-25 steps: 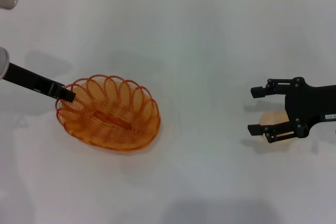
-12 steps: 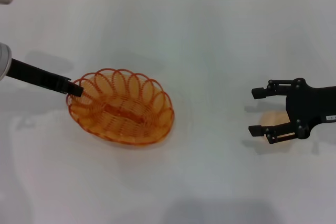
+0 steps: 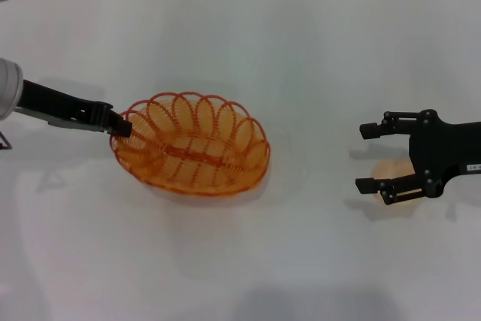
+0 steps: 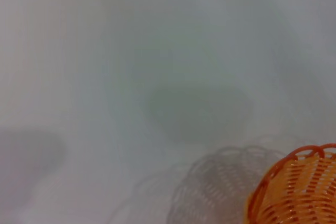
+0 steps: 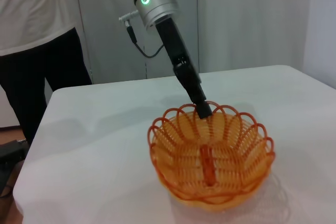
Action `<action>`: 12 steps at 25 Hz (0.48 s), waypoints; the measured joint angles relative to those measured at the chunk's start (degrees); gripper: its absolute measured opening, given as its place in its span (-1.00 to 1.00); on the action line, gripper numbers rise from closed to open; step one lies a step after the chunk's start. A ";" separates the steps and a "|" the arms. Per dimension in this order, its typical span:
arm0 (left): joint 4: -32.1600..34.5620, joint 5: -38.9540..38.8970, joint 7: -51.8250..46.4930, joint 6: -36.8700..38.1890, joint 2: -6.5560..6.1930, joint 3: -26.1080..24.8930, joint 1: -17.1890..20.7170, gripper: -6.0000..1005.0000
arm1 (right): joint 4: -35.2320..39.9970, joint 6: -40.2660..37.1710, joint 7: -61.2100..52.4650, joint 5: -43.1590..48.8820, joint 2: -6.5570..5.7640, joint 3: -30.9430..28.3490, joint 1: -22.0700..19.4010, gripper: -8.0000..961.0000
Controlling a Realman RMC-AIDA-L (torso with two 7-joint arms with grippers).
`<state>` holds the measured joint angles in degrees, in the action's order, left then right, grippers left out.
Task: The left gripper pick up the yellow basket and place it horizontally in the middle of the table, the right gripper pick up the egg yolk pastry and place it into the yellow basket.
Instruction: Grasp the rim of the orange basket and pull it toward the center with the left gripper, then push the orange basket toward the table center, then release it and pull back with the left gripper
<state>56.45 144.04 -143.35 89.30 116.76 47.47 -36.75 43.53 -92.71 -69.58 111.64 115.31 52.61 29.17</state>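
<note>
where the head view begins at its left edge, the left gripper [image 3: 120,126] reaches in on a black arm with a silver-grey segment, its tip clamped on the scalloped rim at the left end of the yellow basket [image 3: 192,144]. the fingers are pinched narrow on the rim strands. the right wrist view shows the same grip from the far side: left gripper [image 5: 203,109] comes down at a slant onto the basket's far rim, and the yellow basket [image 5: 211,157] casts a shadow on the white cloth below it; whether it touches the surface i cannot tell. in the left wrist view only a corner of the yellow basket [image 4: 295,190] shows, with its looped shadow beside it on the table [image 4: 157,77].

basket sits left of centre on the table [image 3: 301,50], long axis nearly level across the view, slightly tilted. a darker orange bar runs along its floor.

further right, well apart from the basket, the right gripper [image 3: 367,158] hovers with its two prongs spread wide, holding nothing. the egg yolk pastry [image 3: 389,171] lies on the table beneath it, partly hidden by the lower prong and the gripper body, between the open prongs as seen from above.

a person in a pale shirt and dark trousers [image 5: 37,40] stands behind the table in the right wrist view.
</note>
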 joint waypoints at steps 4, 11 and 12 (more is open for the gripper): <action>0.13 -0.06 -5.70 -0.37 0.72 0.02 -0.15 -0.85 | 0.00 -0.77 1.11 -0.03 -0.07 0.03 -0.34 0.79; 1.90 0.16 -14.04 -1.89 2.07 5.07 -0.61 -0.85 | 0.19 -1.60 2.47 0.18 -0.27 0.04 -0.78 0.79; 1.91 -0.16 -15.14 -2.69 2.17 6.78 -0.61 -0.84 | 0.23 -1.72 2.73 0.20 -0.31 0.04 -0.92 0.79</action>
<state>58.37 143.88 -158.49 86.61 118.92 54.25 -37.35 43.75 -94.44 -66.86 111.84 115.00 52.65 28.25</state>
